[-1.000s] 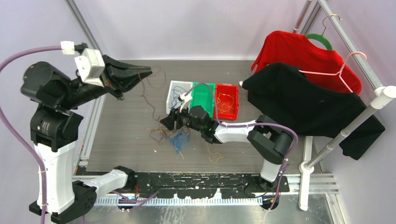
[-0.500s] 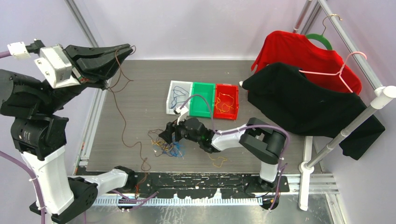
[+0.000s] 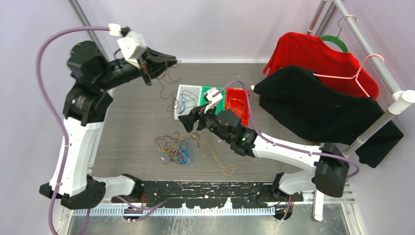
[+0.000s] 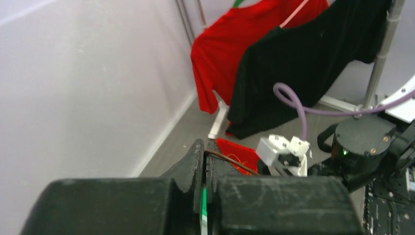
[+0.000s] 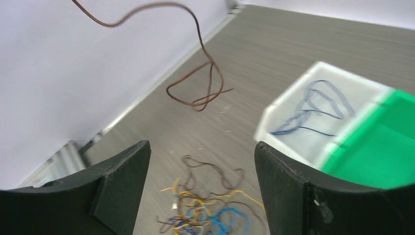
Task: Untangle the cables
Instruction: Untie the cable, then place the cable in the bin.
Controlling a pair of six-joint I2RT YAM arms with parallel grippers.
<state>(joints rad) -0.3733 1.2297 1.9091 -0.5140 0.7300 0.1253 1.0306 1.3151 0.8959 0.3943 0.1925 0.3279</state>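
Note:
A tangle of blue, orange-yellow and brown cables [image 3: 177, 148] lies on the grey table; it also shows low in the right wrist view [image 5: 210, 215]. My left gripper [image 3: 169, 61] is raised at the back, left of the bins, and shut on one brown cable [image 3: 172, 93] that hangs down in loops. The left wrist view shows the closed fingertips [image 4: 204, 147] pinching that brown cable [image 4: 230, 162]. My right gripper [image 3: 185, 121] is open and empty, above and just beyond the tangle, next to the white bin. The hanging brown cable [image 5: 200, 93] dangles ahead of the right gripper [image 5: 201, 152].
A white bin [image 3: 186, 100] holding a blue cable, a green bin [image 3: 211, 98] and a red bin [image 3: 240, 105] holding orange cable stand in a row. A loose orange cable [image 3: 222, 161] lies right of the tangle. A black shirt [image 3: 318, 107] and a red shirt [image 3: 313, 54] hang on a rack at right.
My left arm shifted a little toward the bins, still holding the brown cable up high. My right gripper rose off the tangle and moved back toward the white bin.

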